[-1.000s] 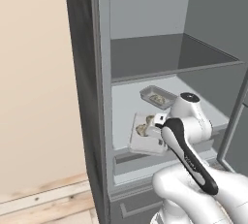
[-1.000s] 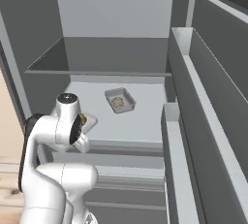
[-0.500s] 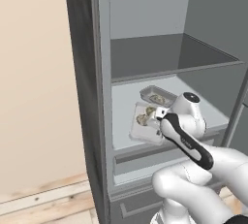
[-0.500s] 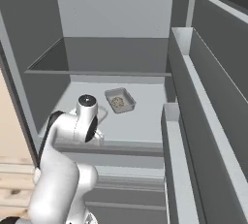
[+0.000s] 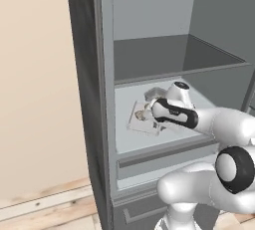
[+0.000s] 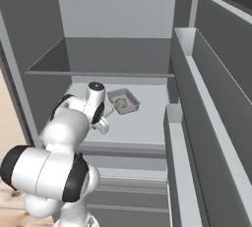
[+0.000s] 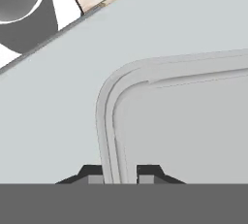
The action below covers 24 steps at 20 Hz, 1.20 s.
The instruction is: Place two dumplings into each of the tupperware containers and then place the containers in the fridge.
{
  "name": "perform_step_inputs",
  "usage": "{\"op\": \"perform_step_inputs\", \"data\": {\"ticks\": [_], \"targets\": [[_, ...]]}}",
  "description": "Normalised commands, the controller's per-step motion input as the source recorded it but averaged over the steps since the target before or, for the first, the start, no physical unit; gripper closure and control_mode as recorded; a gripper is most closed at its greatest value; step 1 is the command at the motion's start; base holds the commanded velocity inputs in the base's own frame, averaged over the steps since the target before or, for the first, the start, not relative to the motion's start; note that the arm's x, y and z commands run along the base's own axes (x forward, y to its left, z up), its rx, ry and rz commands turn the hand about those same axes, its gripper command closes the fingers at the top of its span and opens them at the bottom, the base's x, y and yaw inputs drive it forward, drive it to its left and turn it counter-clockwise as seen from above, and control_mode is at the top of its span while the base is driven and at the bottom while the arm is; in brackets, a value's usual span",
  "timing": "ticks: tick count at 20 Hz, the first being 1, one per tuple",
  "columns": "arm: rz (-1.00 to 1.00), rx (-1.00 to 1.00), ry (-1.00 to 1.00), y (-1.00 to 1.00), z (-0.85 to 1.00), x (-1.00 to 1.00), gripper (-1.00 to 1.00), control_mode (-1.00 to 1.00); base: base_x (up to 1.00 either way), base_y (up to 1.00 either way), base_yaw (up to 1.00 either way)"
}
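Fridge (image 5: 89, 99): tall, dark grey outside, pale grey inside, door swung open. An upper shelf (image 6: 98, 71) stands bare; all items below are placed relative to the lower shelf (image 6: 142, 127).

Item 1, nearer tupperware container (image 5: 142, 119): shallow pale translucent tray, seen in the left base view toward the front left of the lower shelf, partly hidden behind the arm. Dumplings (image 5: 143, 116) show inside it as small mottled lumps; their number cannot be made out. In the hand view its rounded corner and raised rim (image 7: 109, 121) run up between the two dark finger tips, above the pale shelf surface. Whether the tray rests on the lower shelf or is lifted off it cannot be told.

Item 2, farther tupperware container (image 6: 123, 101): same kind of tray, resting toward the back of the lower shelf, roughly mid-width. Mottled dumplings (image 6: 121, 103) lie in its middle; the count is unclear.

Item 3, gripper (image 7: 119, 172): reaching in over the lower shelf, jaws closed on the rim of the nearer tupperware container, one finger tip on each side of the rim wall.

Item 4, drawer front (image 5: 159, 157): just beneath the lower shelf's front edge, closed.

Item 5, wooden floor (image 5: 45, 209): pale planks at the fridge's foot, left side.
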Motion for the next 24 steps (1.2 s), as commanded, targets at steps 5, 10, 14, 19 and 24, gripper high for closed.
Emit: {"op": "perform_step_inputs", "data": {"ticks": [5,10,14,19,24], "targets": [[-0.03,0.01,-0.06,0.06,-0.21,0.07,-1.0,-1.0,0.0,0.0,0.0],[0.0,0.08,-0.37,0.01,-0.04,-0.52,-1.0,-1.0,0.0,0.0,0.0],[0.0,0.13,-0.46,0.0,0.07,-0.35,-1.0,-1.0,0.0,0.0,0.0],[0.0,0.02,-0.24,-0.27,0.73,-0.94,-1.0,-1.0,0.0,0.0,0.0],[-0.02,-0.18,-0.02,-0.06,0.92,-1.0,-1.0,-1.0,0.0,0.0,0.0]]}}
